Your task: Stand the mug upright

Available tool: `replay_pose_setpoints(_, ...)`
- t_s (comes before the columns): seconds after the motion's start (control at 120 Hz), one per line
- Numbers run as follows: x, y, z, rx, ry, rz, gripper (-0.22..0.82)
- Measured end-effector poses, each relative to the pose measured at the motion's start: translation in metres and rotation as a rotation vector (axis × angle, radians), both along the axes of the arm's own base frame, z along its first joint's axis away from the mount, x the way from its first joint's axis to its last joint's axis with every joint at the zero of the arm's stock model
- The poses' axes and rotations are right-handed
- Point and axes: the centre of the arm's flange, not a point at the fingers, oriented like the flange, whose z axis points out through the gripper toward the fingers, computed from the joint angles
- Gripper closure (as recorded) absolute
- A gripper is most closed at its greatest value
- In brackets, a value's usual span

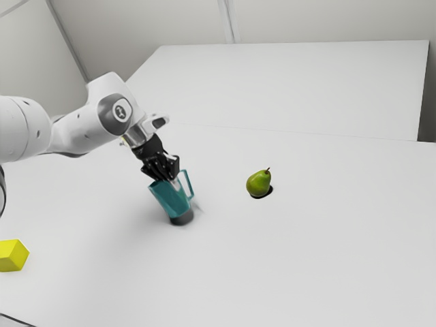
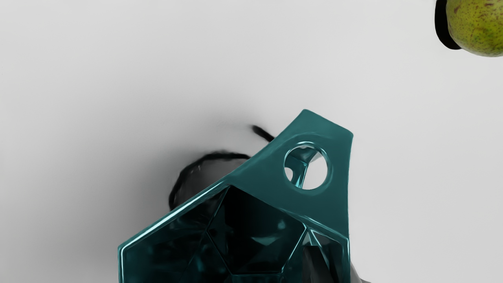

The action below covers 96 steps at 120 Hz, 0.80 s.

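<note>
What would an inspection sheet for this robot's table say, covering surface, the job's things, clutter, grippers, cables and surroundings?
Surface: pale table, plain, with soft shadow around the mug's base.
Job's things: teal mug, tilted, not upright; its top leans toward the exterior view's left.
Clutter: green pear, stem up; yellow block at the exterior view's left edge.
Grippers: fingers shut on the mug's wall at the rim, one inside.
Cables: nothing seen.
Surroundings: pale walls.

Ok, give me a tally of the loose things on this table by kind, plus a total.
Mug: 1
Pear: 1
Yellow block: 1
Total: 3
</note>
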Motion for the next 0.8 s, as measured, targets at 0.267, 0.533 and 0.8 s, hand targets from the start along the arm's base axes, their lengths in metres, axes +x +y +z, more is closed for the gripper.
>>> replay_pose_setpoints(0.267,0.004,-0.008,0.012,0.165,-0.101,-0.083,0.79)
replay_pose_setpoints(0.533,0.004,-0.013,0.007,0.239,-0.123,-0.113,0.79)
replay_pose_setpoints(0.8,0.003,-0.019,0.0,0.301,-0.12,-0.133,0.79)
